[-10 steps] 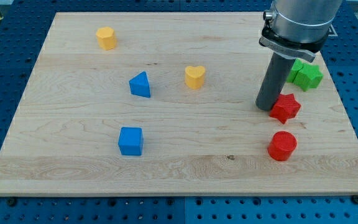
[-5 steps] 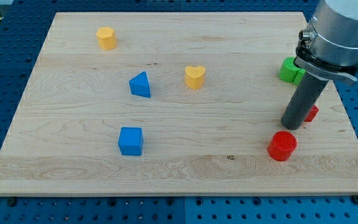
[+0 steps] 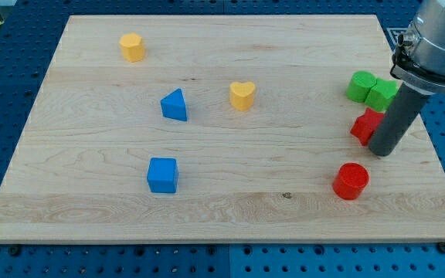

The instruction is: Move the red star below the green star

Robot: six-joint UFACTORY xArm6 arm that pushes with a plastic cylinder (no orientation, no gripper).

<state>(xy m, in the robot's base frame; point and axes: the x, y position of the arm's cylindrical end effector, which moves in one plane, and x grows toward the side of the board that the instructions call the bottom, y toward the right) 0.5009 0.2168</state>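
Note:
The red star (image 3: 365,126) lies near the board's right edge, partly hidden behind my rod. The green star (image 3: 382,94) sits just above it, touching or nearly touching it, with a green cylinder (image 3: 359,86) at its left. My tip (image 3: 383,151) rests on the board at the red star's lower right, against it.
A red cylinder (image 3: 351,181) lies below the red star. A yellow heart (image 3: 242,96) and a blue triangle (image 3: 174,105) sit mid-board, a blue cube (image 3: 162,174) lower left, a yellow block (image 3: 132,47) upper left. The board's right edge (image 3: 423,147) is close to my tip.
My tip has moved right, passing from the red star's left to its lower right. The red star has shifted right and up, ending just under the green star.

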